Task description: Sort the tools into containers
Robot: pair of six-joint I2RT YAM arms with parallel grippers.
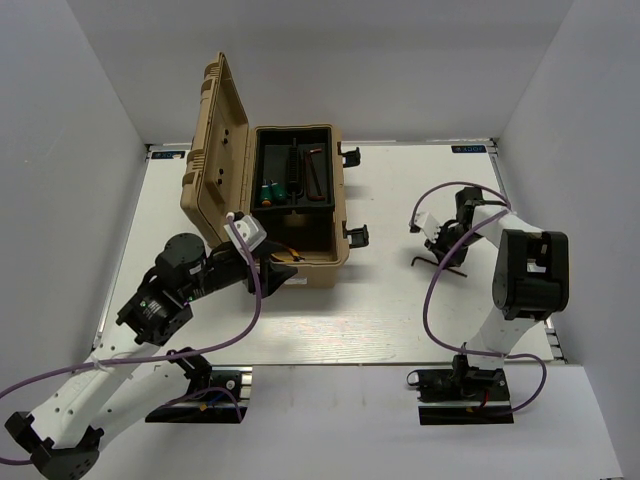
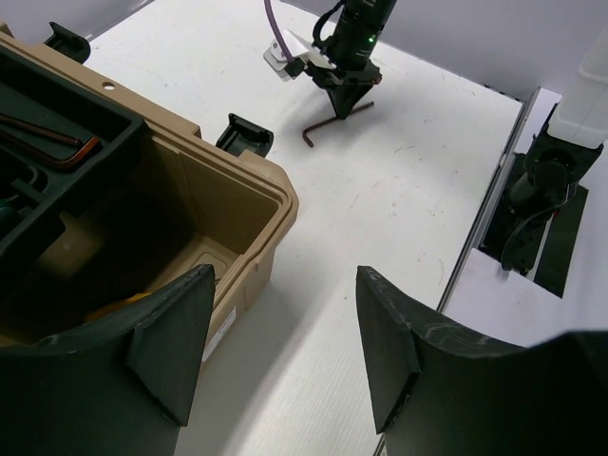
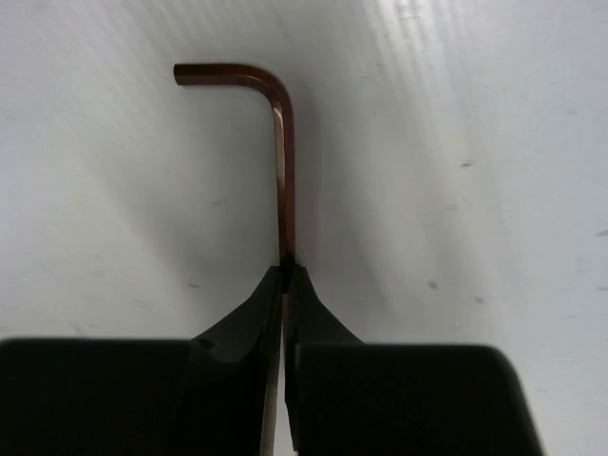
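An open tan toolbox (image 1: 340, 215) stands at centre left. Its black tray holds two green screwdrivers (image 1: 272, 192) and one reddish-brown hex key (image 1: 315, 175), which also shows in the left wrist view (image 2: 47, 138). Something yellow, probably the pliers (image 2: 119, 306), lies low in the front compartment. My left gripper (image 1: 280, 272) is open and empty over the box's front edge. My right gripper (image 1: 447, 252) is shut on the long leg of the second hex key (image 3: 283, 142), at or just above the table right of the box (image 2: 328, 123). Its jaws pinch the key (image 3: 286, 271).
The box lid (image 1: 215, 150) stands open to the left. Black latches (image 1: 356, 236) stick out of the box's right side. White walls close in the table on three sides. My right arm's base plate (image 2: 556, 204) sits at the near edge.
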